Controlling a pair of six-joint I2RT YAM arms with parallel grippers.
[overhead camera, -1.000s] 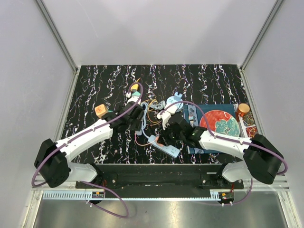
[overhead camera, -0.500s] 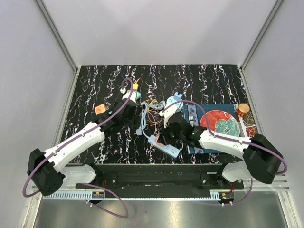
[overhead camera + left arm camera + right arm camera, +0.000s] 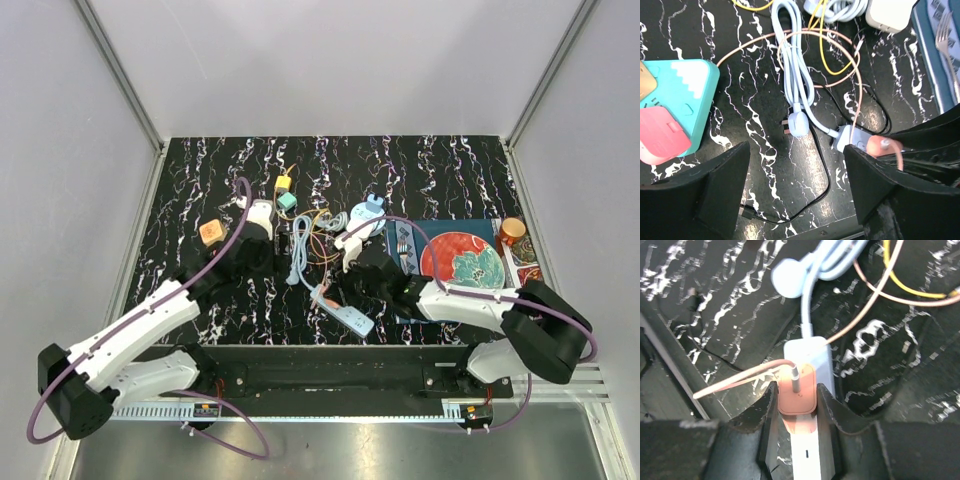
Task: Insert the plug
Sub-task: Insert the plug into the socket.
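Observation:
A pink plug (image 3: pixel 797 390) with a pink cable stands on the end of a white power strip (image 3: pixel 815 455); how deep it sits in the socket cannot be told. My right gripper (image 3: pixel 797 396) is shut on the plug, one finger on each side. From above, the strip (image 3: pixel 345 316) lies near the table's front edge, with the right gripper (image 3: pixel 352 288) over its far end. My left gripper (image 3: pixel 796 162) is open and empty above the table by the cables, to the left of the strip (image 3: pixel 847 137) and plug (image 3: pixel 875 146). It shows in the top view (image 3: pixel 262 258) too.
The strip's own white cable and three-pin plug (image 3: pixel 796 125) lie coiled beside yellow and pink cables (image 3: pixel 835 70). A white adapter (image 3: pixel 350 241), a fork (image 3: pixel 402 240) on a blue mat, a red plate (image 3: pixel 465 258), an orange can (image 3: pixel 513 230) and small cubes (image 3: pixel 210 232) lie around.
My left arm has risen a little and turned, uncovering the yellow and teal cubes. The right gripper has stayed shut on the pink plug at the strip.

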